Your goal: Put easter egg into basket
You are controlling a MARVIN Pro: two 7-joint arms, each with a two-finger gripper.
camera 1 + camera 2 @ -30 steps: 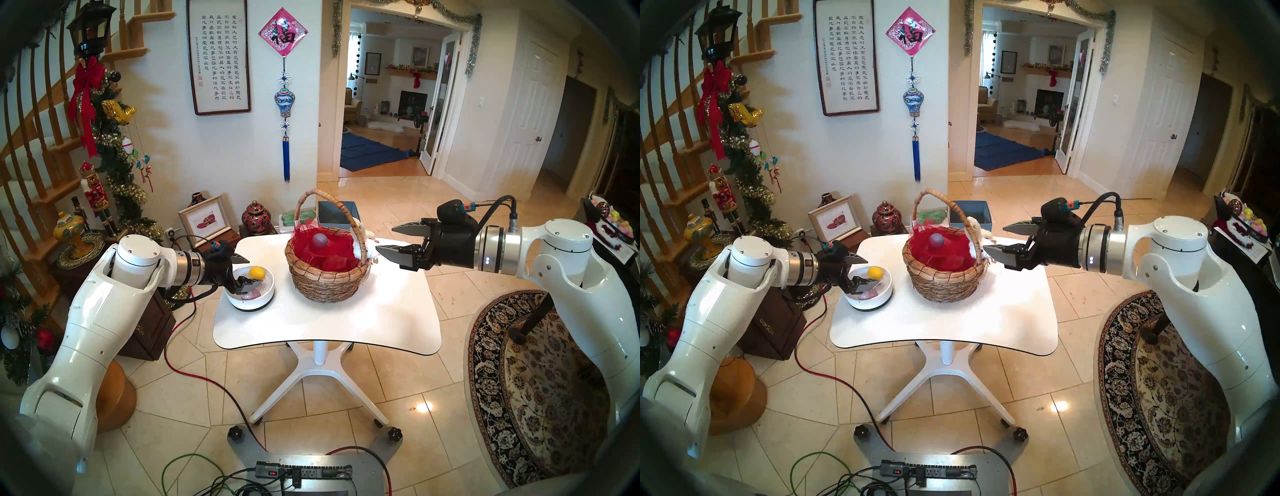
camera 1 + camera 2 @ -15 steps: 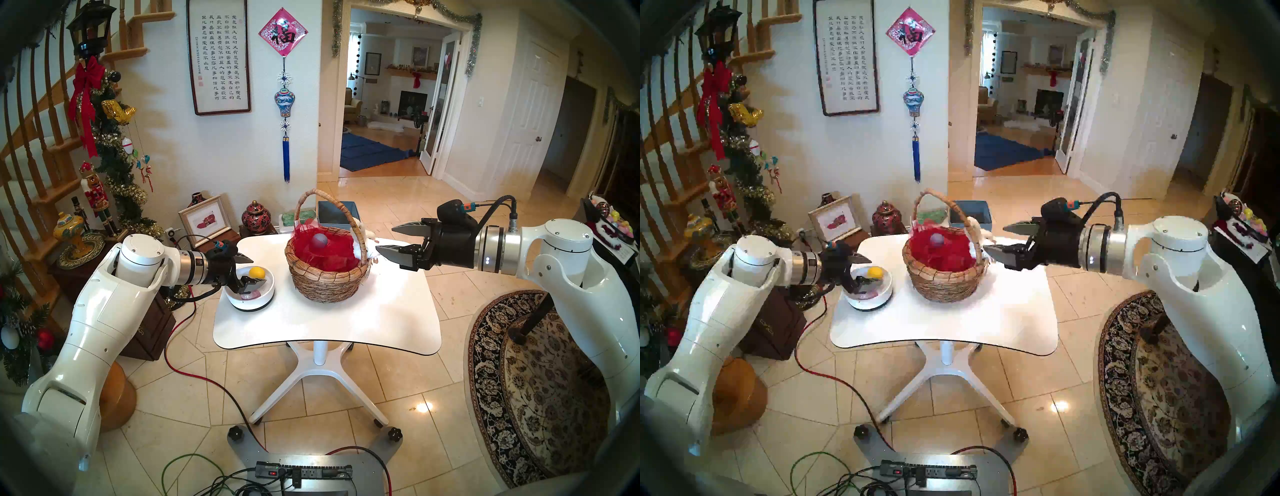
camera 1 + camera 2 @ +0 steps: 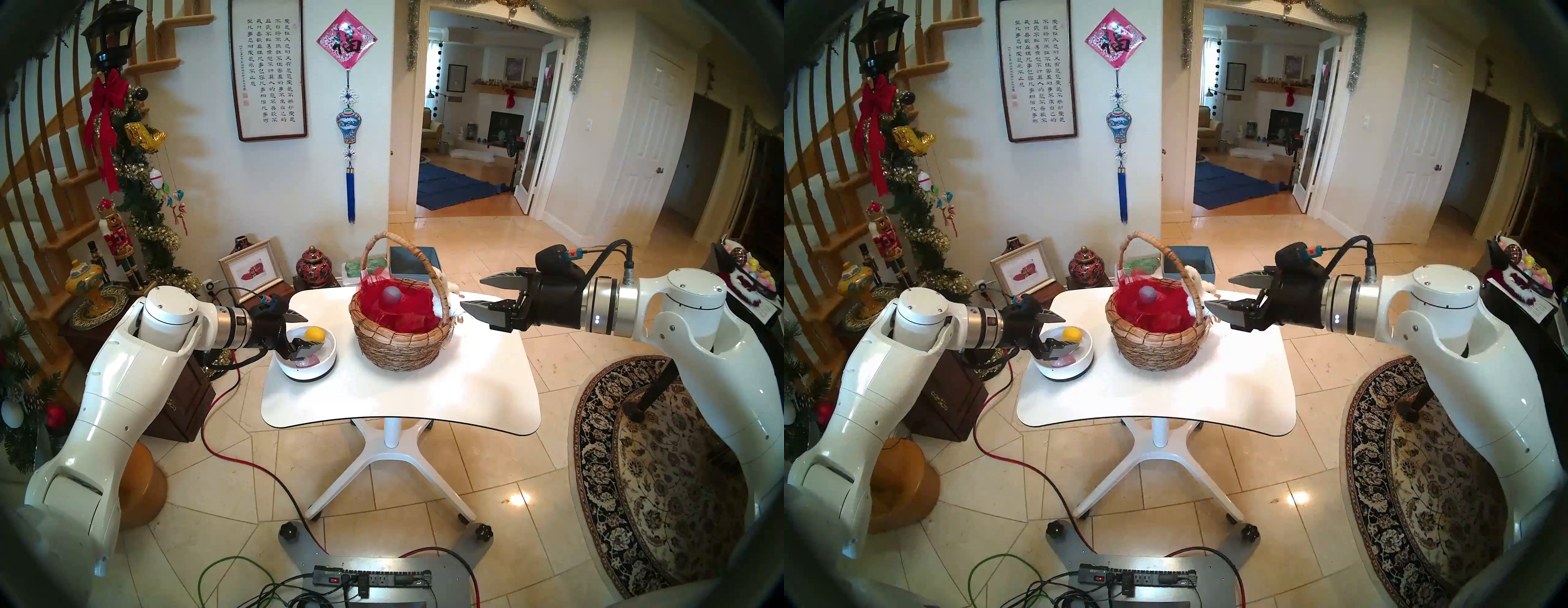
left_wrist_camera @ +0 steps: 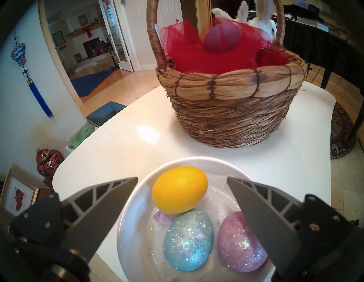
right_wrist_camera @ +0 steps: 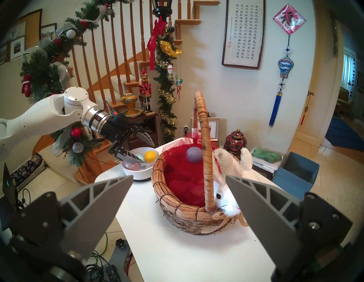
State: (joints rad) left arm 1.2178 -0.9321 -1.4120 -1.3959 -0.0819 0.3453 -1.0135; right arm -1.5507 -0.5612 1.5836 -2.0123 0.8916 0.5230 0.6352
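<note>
A white counter (image 3: 424, 395) with rounded corners stands on a single white pedestal over the tiled floor (image 3: 530, 463); on it sit the wicker basket (image 3: 401, 346) near the middle and a white bowl (image 3: 307, 368) at its left edge, close together.

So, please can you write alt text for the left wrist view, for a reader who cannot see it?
The open left pincer hovers over a white bowl holding three eggs: a yellow egg, a glittery blue egg and a glittery pink egg. Behind the bowl on the white table stands a wicker basket lined with red mesh, with a purple egg inside it.
</note>
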